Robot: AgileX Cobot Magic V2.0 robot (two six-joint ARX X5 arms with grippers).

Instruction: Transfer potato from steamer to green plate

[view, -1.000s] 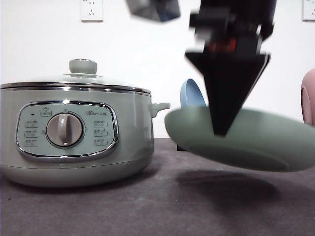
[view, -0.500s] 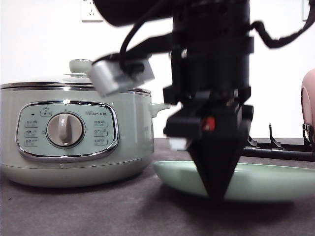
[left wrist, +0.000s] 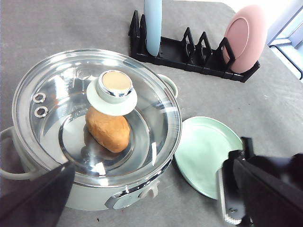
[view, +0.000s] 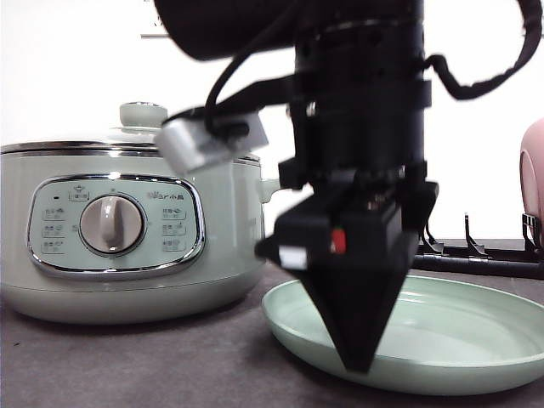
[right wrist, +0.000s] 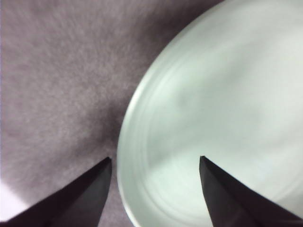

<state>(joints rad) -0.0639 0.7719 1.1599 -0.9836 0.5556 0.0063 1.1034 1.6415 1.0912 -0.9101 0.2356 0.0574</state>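
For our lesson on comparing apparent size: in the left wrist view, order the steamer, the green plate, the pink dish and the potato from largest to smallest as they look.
1. The steamer, by far the largest.
2. The green plate.
3. The pink dish, though it stands farther away than the potato.
4. The potato.

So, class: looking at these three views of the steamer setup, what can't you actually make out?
- Front view: the potato's place inside the steamer is hidden by its opaque wall.
- Front view: the right tool covers part of the green plate.
- Front view: the button labels are too small to read.
- Left wrist view: the lid knob covers the top of the potato.
- Right wrist view: the plate runs off the edges.
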